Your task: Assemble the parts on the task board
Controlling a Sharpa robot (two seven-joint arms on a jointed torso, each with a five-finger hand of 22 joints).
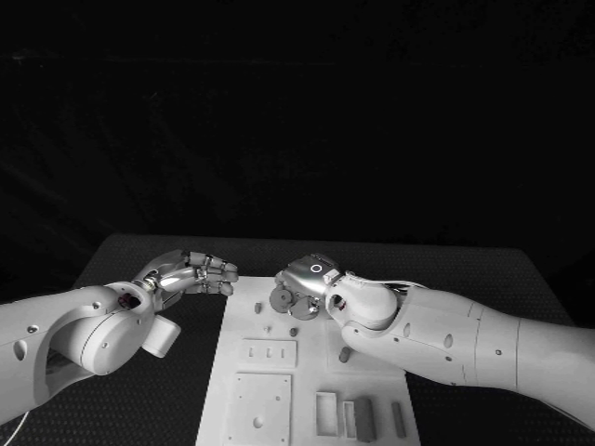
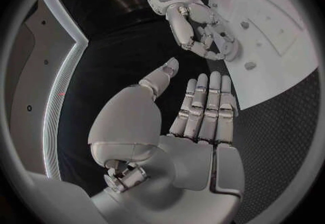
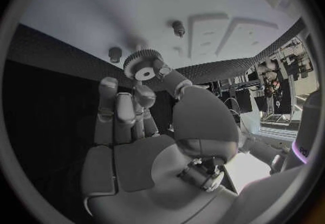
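Small gear (image 3: 143,66) pinched in right hand (image 3: 145,126) fingertips, just above far end of task board (image 1: 297,372), near two pegs. Left hand (image 1: 191,274) holds nothing, fingers together, beside board above table (image 1: 512,269). Best: keep gear level, bore centred over peg, then lower.
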